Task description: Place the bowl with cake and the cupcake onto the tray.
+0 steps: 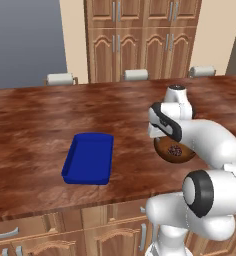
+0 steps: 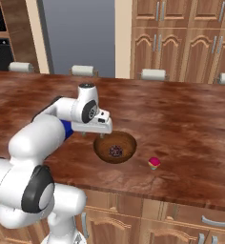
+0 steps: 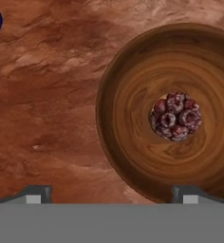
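One bowl with cake (image 2: 115, 147), one cupcake (image 2: 154, 163), one tray (image 1: 88, 158).

The bowl (image 3: 133, 118) is warm brown wood with darker swirling grain rings, and the cake (image 3: 176, 116) at its centre is dark maroon, speckled with paler pinkish spots. The cupcake (image 2: 154, 163) has a pink-red top over a yellowish-orange base, while the tray (image 1: 88, 158) is a plain bright blue all over. The counter (image 1: 40, 120) is reddish-brown with mottled lighter and darker streaks, the cabinets (image 1: 140, 35) are mid-brown wood, and the arm (image 2: 38, 138) is white with dark joints.
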